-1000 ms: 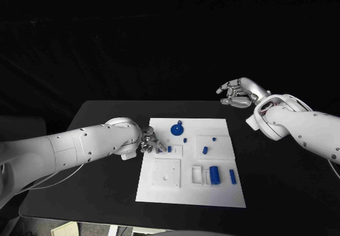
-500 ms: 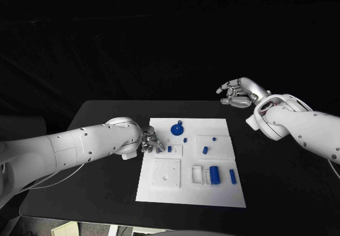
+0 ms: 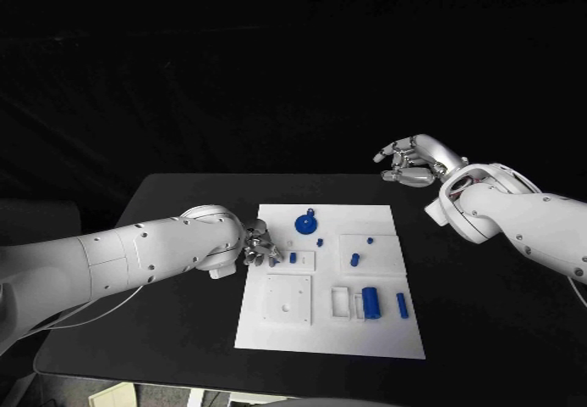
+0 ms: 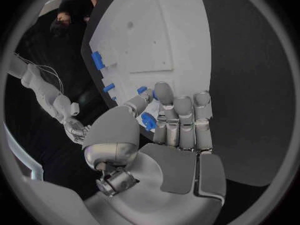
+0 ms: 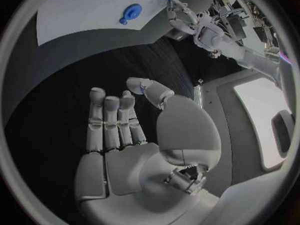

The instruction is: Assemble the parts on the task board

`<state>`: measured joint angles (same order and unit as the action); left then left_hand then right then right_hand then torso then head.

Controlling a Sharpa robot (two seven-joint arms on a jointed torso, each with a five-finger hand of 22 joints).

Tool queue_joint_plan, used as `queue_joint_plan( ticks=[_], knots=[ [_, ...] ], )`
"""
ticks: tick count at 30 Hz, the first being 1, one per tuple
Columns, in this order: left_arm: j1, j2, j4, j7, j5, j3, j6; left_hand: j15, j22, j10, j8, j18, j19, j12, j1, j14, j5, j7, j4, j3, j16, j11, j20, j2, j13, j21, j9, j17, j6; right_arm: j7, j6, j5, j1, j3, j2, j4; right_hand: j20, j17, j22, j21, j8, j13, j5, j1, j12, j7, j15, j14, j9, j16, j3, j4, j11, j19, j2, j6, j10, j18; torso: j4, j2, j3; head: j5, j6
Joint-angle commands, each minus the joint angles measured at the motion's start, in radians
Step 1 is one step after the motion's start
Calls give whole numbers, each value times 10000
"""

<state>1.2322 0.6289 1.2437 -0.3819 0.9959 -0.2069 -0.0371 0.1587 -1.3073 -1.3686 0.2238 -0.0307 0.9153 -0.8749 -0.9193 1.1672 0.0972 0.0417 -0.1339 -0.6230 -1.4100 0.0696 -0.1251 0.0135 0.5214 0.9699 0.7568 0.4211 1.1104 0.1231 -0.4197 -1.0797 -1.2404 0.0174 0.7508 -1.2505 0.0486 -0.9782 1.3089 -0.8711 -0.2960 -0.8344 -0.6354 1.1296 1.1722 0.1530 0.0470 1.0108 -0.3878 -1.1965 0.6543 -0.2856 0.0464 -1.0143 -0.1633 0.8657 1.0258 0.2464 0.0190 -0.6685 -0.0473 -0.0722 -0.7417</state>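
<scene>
Presently, from left to right: the left hand sits at the left edge of the board, low over the counter. In its wrist view, its fingers lie close together with the thumb drawn in, pinching a small blue part. Just right of those fingers a small blue peg stands upright on the board; whether the held part touches it cannot be told. Beyond it are the round blue disc near the far edge, more small pegs at mid-board, then a larger blue cylinder and a slimmer one, both lying with their long axes running near-to-far. The right hand is raised beyond the board's far right corner, well apart from every part, fingers loosely curled, holding nothing. Judgement: the left hand is much the nearer, and its seating place probably lies just right of its fingers.
</scene>
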Motion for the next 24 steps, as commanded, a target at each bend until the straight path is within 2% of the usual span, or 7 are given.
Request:
queue_joint_plan(
  ticks=[1,6,11,17,19,20,24],
  knots=[
    [-33,182,246,-20,-194,8,-23,121,-170,-68,54,63,55,8,-293,111,5,4,-538,-598,17,-3,-1310,-198,-11,63,68,-7,98,30,171,59,-2,3,20,-76,8,10,173,-8,30,6,-66,-31,12,69,54,-14,16,13,56,-16,12,41,-85,9,-81,154,6,1,-14,0,36],
    [43,428,515,-51,-563,70,-170,128,-171,-87,74,62,66,5,-301,131,8,-4,-549,-618,13,6,-1314,-192,-13,71,79,-7,115,26,217,78,-3,2,30,-151,12,12,174,-10,31,8,-101,-75,11,72,51,-21,17,15,31,-17,16,46,-99,0,-88,154,6,7,-24,-3,106],
    [114,545,630,-18,-762,203,-188,132,-173,-97,92,63,67,12,-310,143,58,-11,-571,-645,15,12,-1315,-185,-20,76,91,-10,126,16,256,113,-3,1,0,-162,13,14,174,-11,32,8,-107,-94,9,74,50,-24,17,15,14,-19,17,49,-104,-4,-93,154,4,7,-8,-19,194],
    [153,689,734,185,-963,276,-64,133,-174,-101,103,64,62,18,-321,146,83,-13,-594,-664,19,14,-1316,-178,-25,77,98,-13,130,9,287,120,-3,1,-30,-206,13,14,174,-11,31,9,-104,-107,8,74,49,-27,17,16,0,-22,18,52,-108,-6,-97,154,-2,4,-1,-15,281],
    [157,821,774,731,-1325,297,-122,133,-174,-102,104,65,62,20,-322,147,75,-13,-593,-669,21,14,-1315,-186,-27,78,100,-14,128,-1,321,119,-3,-1,-30,-322,13,15,175,-12,30,9,-96,-116,8,74,49,-28,17,15,-14,-24,18,54,-110,-6,-99,154,-3,4,1,-19,319],
    [158,919,791,1072,-1804,325,-70,132,-172,-102,105,69,65,30,-309,149,11,-9,-582,-676,29,11,-1314,-196,-34,79,105,-19,111,-7,377,104,-3,-5,-35,-435,13,15,175,-13,29,9,-86,-122,9,74,49,-29,16,15,-24,-26,18,55,-108,-5,-100,154,-6,2,-4,-11,381],
    [158,1097,712,2892,-2931,361,-304,132,-162,-91,98,68,73,53,-336,145,-245,5,-564,-718,55,-1,-1321,-238,-50,72,121,-34,36,8,451,-348,-1,-56,-52,-768,3,15,176,-17,22,8,34,-115,12,72,51,-36,13,12,-82,-41,15,62,-96,-7,-106,154,-4,8,1,52,452]
  ],
)
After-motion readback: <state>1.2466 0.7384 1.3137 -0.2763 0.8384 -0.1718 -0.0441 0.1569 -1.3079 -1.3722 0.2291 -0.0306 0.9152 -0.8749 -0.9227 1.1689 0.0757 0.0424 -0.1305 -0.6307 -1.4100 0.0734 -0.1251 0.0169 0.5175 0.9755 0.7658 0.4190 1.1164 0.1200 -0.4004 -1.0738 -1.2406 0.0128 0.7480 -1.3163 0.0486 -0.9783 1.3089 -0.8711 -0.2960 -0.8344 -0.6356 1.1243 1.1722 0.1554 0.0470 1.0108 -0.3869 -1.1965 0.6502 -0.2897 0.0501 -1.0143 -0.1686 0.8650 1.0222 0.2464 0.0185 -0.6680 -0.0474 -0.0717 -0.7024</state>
